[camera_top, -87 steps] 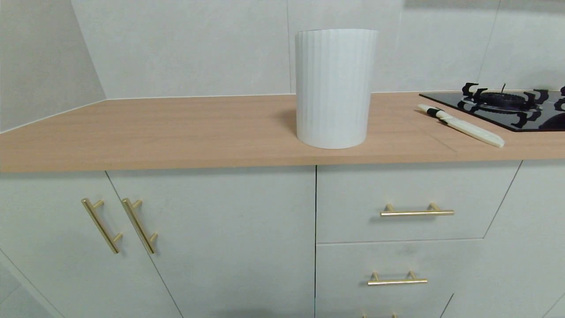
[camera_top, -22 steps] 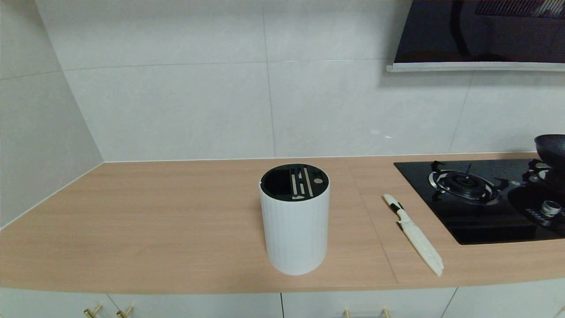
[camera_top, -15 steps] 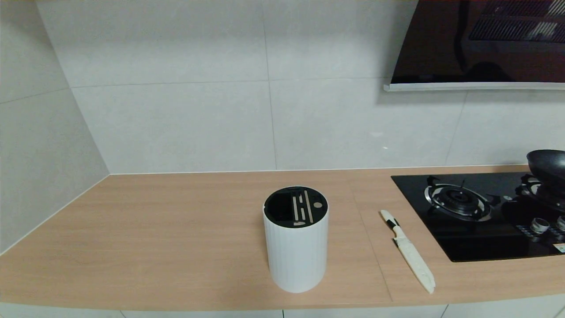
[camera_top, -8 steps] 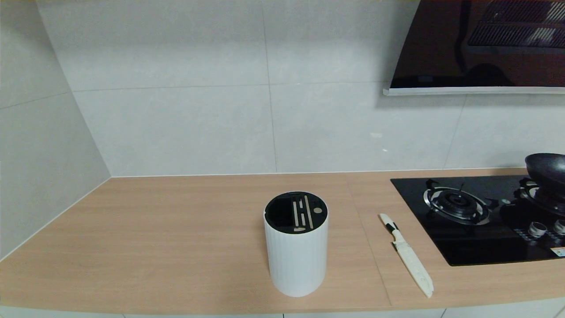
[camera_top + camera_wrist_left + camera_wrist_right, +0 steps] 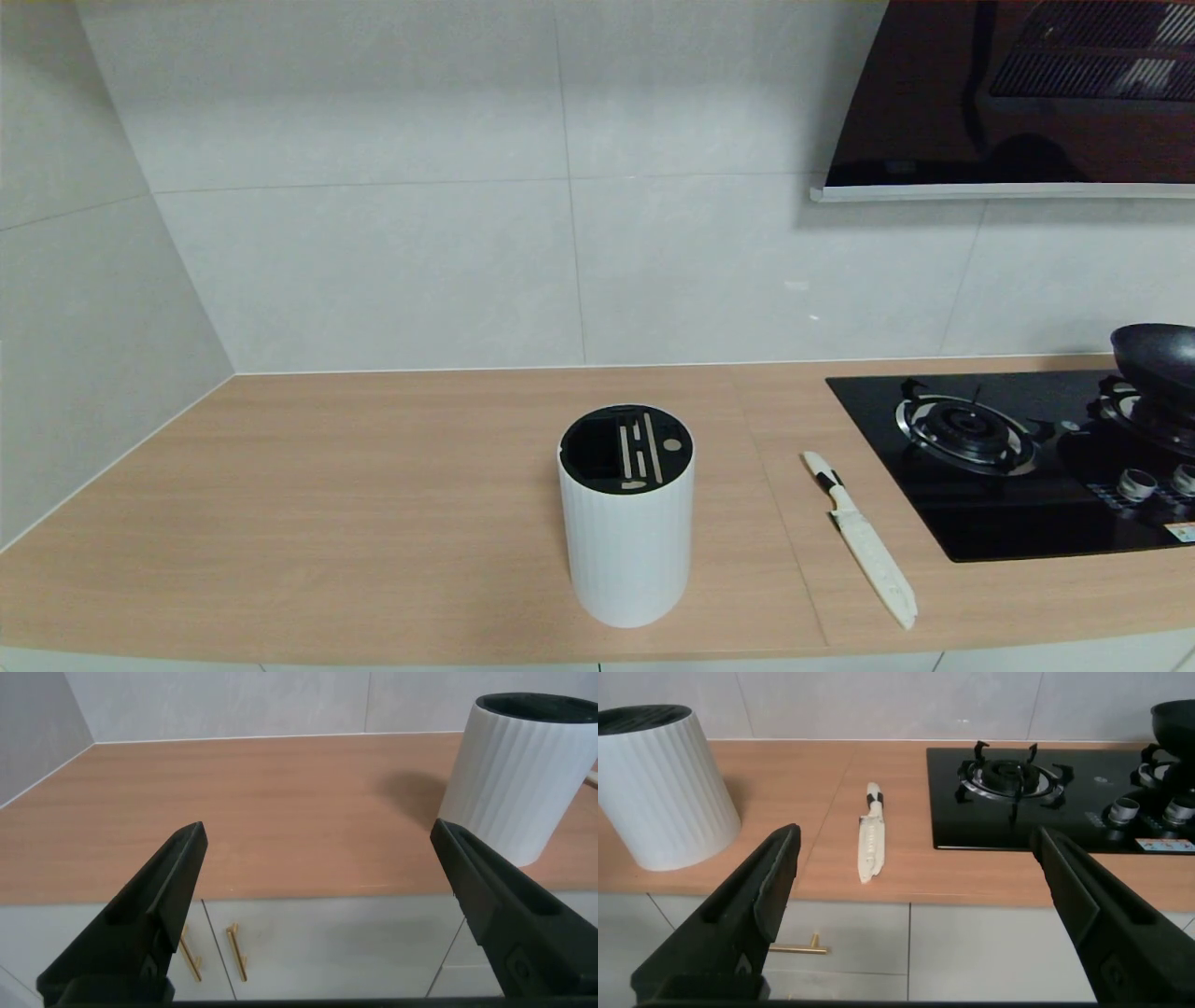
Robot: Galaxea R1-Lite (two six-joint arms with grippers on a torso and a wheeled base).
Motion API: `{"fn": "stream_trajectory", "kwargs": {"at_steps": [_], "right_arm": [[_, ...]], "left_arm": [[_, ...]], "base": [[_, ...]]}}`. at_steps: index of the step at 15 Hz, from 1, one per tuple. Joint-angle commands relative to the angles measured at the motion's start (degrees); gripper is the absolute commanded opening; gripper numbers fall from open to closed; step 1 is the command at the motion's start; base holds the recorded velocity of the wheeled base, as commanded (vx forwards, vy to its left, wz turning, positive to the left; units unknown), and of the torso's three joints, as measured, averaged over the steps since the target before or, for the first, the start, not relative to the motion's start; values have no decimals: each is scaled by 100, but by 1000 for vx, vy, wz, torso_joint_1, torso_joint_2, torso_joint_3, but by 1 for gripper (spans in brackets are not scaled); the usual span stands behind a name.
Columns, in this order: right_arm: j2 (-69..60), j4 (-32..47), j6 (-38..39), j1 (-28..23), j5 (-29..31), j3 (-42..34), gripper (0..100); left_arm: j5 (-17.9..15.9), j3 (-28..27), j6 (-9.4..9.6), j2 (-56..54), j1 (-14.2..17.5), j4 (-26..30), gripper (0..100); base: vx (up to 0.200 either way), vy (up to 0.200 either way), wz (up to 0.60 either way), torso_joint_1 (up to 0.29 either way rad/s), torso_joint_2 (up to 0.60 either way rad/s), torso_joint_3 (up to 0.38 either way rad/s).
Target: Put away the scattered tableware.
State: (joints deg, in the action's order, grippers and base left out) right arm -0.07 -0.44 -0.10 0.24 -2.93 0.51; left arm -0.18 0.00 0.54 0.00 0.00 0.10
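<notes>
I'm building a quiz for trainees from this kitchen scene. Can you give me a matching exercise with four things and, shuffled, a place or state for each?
Things:
1. knife
2. white holder
3. dark pan
4. left hand

Places or states:
a. upright on the counter
b. on a burner of the hob
c. open, empty
d. lying flat between holder and hob

Pairs: 1-d, 2-a, 3-b, 4-c

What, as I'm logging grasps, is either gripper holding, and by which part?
Nothing. The left gripper and right gripper are both open and empty; the knife lies untouched on the countertop beside the knife block.
</notes>
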Motion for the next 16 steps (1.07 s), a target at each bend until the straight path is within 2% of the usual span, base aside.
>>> {"fn": "stream_trajectory", "kwargs": {"at_steps": [1, 3, 4, 6, 8, 10, 13, 16], "right_arm": [[69, -26, 309, 11, -50, 757, 100], [174, 369, 326, 37, -261, 810, 100], [491, 562, 326, 46, -560, 1021, 100], [1071, 536, 335, 55, -657, 1302, 100], [2767, 483, 335, 99, -1131, 1988, 100], [3857, 387, 317, 99, -1536, 2287, 100], [5272, 211, 317, 450, -1536, 2559, 100], [6792, -589, 309, 775, -1395, 2550, 100]], "left_arm": [[1, 0, -1, 0, 0, 8, 100], [1, 0, -1, 0, 0, -1, 100], [1, 0, -1, 0, 0, 8, 100], [1, 0, -1, 0, 0, 8, 100], [1, 0, -1, 0, 0, 8, 100], [1, 0, -1, 0, 0, 8, 100], [1, 0, -1, 0, 0, 8, 100], [1, 0, -1, 0, 0, 8, 100]], "base": [[0, 0, 0, 0, 0, 0], [0, 0, 0, 0, 0, 0], [0, 0, 0, 0, 0, 0], [0, 0, 0, 0, 0, 0], [0, 0, 0, 0, 0, 0], [0, 0, 0, 0, 0, 0], [0, 0, 0, 0, 0, 0], [0, 0, 0, 0, 0, 0]]}}
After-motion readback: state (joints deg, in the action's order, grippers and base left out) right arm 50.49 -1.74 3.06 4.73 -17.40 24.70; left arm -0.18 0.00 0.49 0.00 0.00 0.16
